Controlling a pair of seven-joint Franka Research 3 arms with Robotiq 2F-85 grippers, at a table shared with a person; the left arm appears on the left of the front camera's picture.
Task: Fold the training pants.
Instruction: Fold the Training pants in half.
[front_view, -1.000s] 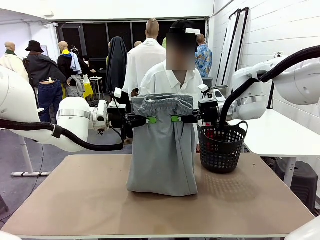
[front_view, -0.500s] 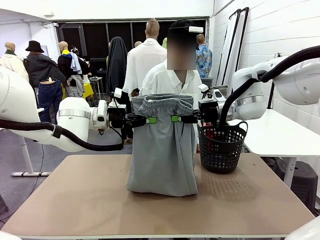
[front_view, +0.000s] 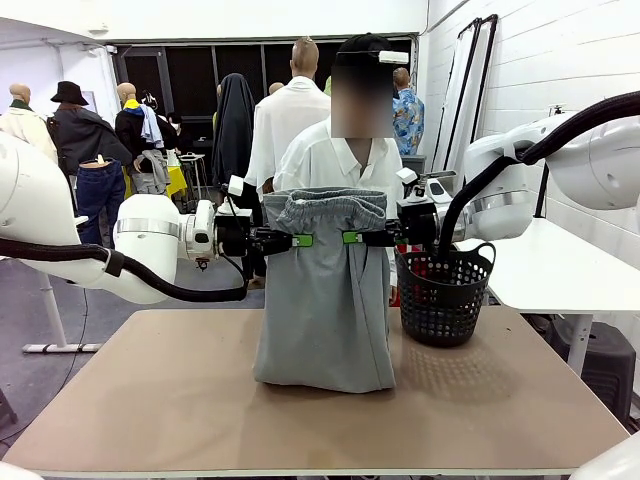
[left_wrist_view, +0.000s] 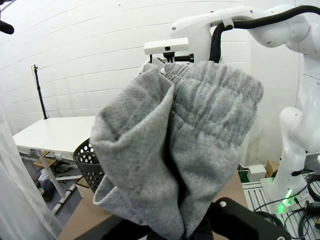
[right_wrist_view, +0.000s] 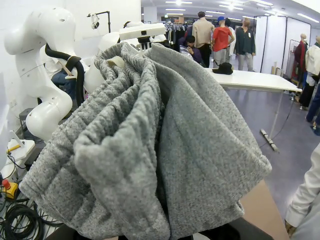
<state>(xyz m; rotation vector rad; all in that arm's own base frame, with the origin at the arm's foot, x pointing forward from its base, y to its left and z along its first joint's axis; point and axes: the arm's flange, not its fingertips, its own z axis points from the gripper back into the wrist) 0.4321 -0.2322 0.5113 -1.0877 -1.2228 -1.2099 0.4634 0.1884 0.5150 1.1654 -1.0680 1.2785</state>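
Two grippers hold the training pants (front_view: 325, 300) upright above the table (front_view: 180, 410), just left of the black basket (front_view: 442, 295): left gripper (front_view: 296, 240) and right gripper (front_view: 352, 237) clamp the waistband's opposite sides, hems folded up behind the waistband.

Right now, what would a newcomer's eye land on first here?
The grey training pants, hung upright mid-table by the waistband, with the hems folded up behind it. The left tool and right tool pinch the waistband from either side. A black basket stands just right, a person behind.
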